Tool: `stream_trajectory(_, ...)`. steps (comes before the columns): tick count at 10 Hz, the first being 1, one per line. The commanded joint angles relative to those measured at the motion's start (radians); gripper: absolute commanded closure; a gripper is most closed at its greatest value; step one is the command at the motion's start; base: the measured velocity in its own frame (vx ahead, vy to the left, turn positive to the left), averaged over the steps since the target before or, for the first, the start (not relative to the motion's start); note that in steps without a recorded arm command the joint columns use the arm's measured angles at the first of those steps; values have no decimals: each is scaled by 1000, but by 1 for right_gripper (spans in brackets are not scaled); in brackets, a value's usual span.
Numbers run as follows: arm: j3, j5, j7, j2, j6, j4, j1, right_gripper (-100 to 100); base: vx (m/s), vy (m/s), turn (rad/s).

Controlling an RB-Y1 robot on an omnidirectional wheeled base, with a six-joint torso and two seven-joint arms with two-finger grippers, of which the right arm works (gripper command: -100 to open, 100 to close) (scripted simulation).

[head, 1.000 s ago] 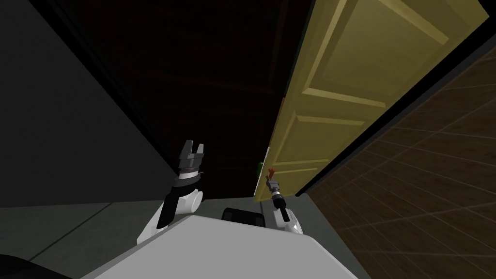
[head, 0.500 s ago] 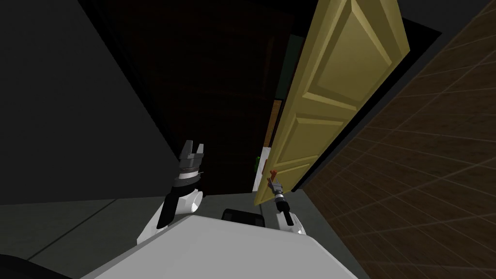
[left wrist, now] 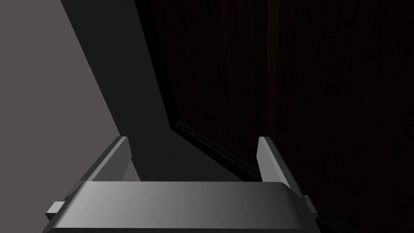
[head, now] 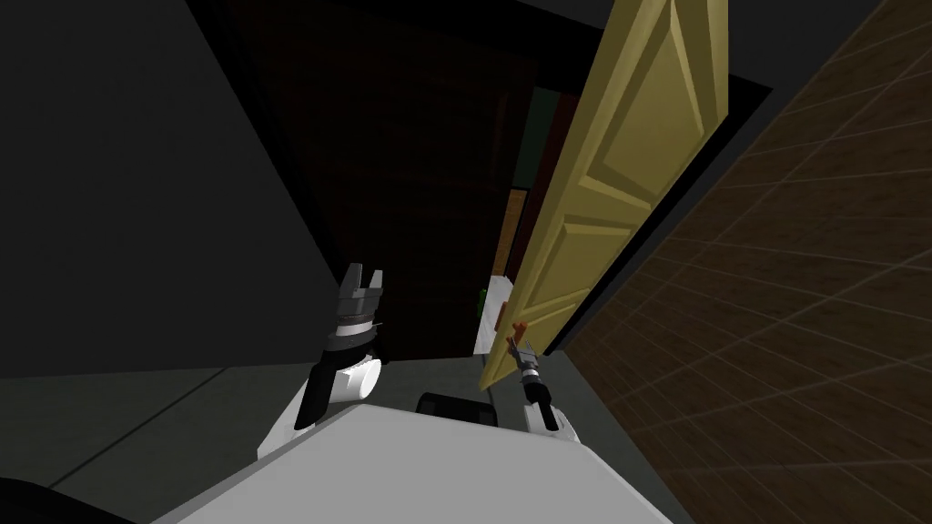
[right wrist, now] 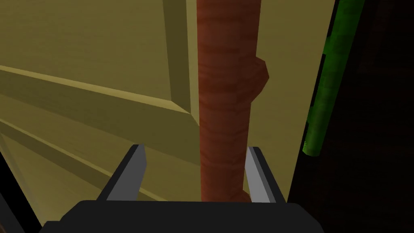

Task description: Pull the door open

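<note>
1. Since the right gripper (right wrist: 195, 147) has its fingers apart around the reddish-brown handle (right wrist: 224, 101), not clamped on it, I judge this hold a hook rather than a grip. One finger touches the handle's side and a gap stands at the other.
2. A slip is the likeliest fault. If my pull turns along the handle's length instead of across it, the bar could slide out between the open fingers and leave the door short of fully open.
3. The left gripper (head: 362, 276) is raised on my left, fingers apart and empty. It faces a dark frame and is well apart from the door.
4. The yellow panelled door (head: 628, 155) stands partly open, its handle edge near me and its other edge toward the brown tiled wall (head: 801, 273). A second risk is that I stand close, so a wider swing may bring that near edge against my right forearm unless I give way.
5. The right wrist view gives the finger-to-handle gap and a green bar (right wrist: 327, 81) just past the door's edge. From the head view that contact cannot be read, since the handle is a small red speck there. The head view gives the door's angle and the dark opening (head: 400, 182) behind it.
</note>
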Motion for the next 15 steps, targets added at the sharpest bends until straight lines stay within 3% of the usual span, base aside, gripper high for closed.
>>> stream_trajectory(1,-11,-14,-4,-14,29,-6,11,100,-42,1,-2)
stream_trajectory(3,-18,-45,-5,-24,45,-4,21,100,-88,-5,2)
stream_trajectory(5,-18,-45,-5,-24,45,-4,21,100,-63,-13,-8)
stream_trajectory(6,-23,-71,-5,-30,59,-3,26,100,-58,-16,15)
stream_trajectory(7,-23,-71,-5,-30,59,-15,26,100,-65,-6,-11)
stream_trajectory(8,-27,-100,-6,-35,73,-2,30,100,-75,4,12)
stream_trajectory(12,-33,-143,-7,-43,95,-1,38,100,-69,-11,-4)
stream_trajectory(15,-42,-201,-8,-53,125,1,47,100,-84,-12,2)
